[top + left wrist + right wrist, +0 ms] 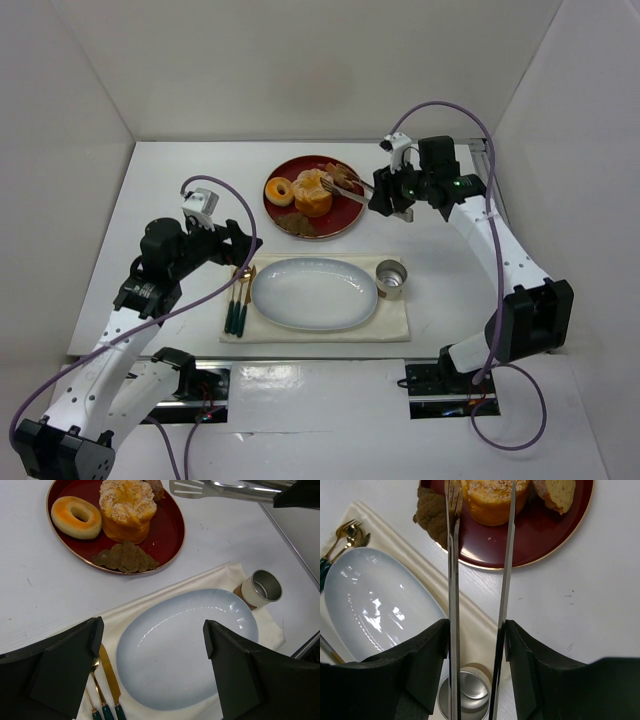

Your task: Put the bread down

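A white tabletop sits boxed in by plain white walls at the back and both sides. Light is soft and even.

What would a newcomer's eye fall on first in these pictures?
First the red plate at the far side, with a donut, a ruffled pastry and the bread. The right gripper holds metal tongs spread open at the pastry. Nearer, the open left gripper hovers off the back-left side of a bare white oval plate.
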{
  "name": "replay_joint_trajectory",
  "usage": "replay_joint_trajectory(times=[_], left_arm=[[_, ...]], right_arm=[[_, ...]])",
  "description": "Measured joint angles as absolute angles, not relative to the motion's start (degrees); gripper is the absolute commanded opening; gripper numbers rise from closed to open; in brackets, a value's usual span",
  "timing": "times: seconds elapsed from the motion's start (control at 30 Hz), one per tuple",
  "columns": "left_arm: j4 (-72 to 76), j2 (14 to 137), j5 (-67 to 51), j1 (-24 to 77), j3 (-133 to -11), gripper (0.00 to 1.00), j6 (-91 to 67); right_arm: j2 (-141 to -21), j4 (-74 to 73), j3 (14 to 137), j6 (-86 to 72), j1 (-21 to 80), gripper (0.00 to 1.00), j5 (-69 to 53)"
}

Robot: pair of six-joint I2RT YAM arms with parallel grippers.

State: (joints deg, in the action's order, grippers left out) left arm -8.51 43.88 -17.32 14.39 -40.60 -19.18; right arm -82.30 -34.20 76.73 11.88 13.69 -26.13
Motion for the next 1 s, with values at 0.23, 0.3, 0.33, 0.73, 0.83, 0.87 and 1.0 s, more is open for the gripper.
replay_joint_trajectory(times=[0.23, 0.3, 0.33, 0.73, 0.83, 0.87, 1.0], left_arm=[[-8.5, 43.9, -17.3, 14.4, -40.6, 1.0, -19.2], [-8.5, 43.9, -17.3, 14.4, -40.6, 1.0, -19.2], [-8.5, 43.9, -17.3, 14.4, -40.6, 1.0, -19.2], [-8.5, 43.9, -17.3, 14.4, -40.6, 1.0, -19.2], [-8.5, 43.9, -17.3, 14.4, -40.6, 1.0, -19.2], [-8.5, 44.0, -17.3, 14.4, -40.6, 1.0, -19.2], [-8.5, 44.1, -17.3, 14.4, -40.6, 1.0, -19.2]], right_arm=[[-84.1, -33.5, 76.8, 12.7, 14.2, 0.59, -22.9], [-84.7, -32.9, 76.8, 12.9, 14.2, 0.59, -22.3], [-85.1, -32.5, 76.8, 12.9, 14.2, 0.59, -22.1], [-92.9, -29.3, 80.1, 12.5, 13.9, 0.59, -20.8], [-93.8, -28.8, 81.2, 12.4, 13.6, 0.59, -20.8], [-94.0, -28.7, 81.5, 12.3, 13.6, 0.59, -20.8], [-94.7, -28.3, 82.6, 11.8, 13.5, 0.59, -20.8]])
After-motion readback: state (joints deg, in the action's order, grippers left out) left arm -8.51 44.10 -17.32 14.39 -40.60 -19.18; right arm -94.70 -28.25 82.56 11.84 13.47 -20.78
